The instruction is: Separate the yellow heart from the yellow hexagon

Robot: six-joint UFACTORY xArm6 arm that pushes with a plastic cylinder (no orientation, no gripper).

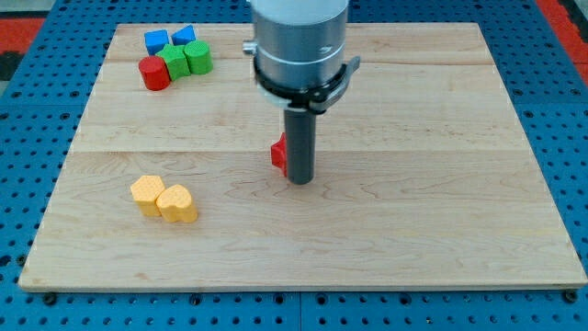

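The yellow hexagon (145, 192) lies at the view's lower left of the wooden board, and the yellow heart (177, 203) touches its right side. My tip (300, 180) rests on the board near the middle, well to the right of both yellow blocks. A red block (277, 154) sits right against the rod's left side, mostly hidden by it.
At the view's top left is a tight cluster: two blue blocks (157, 40) (185, 36), a red cylinder (153, 73) and two green blocks (175, 64) (197, 58). The board (441, 211) lies on a blue perforated surface.
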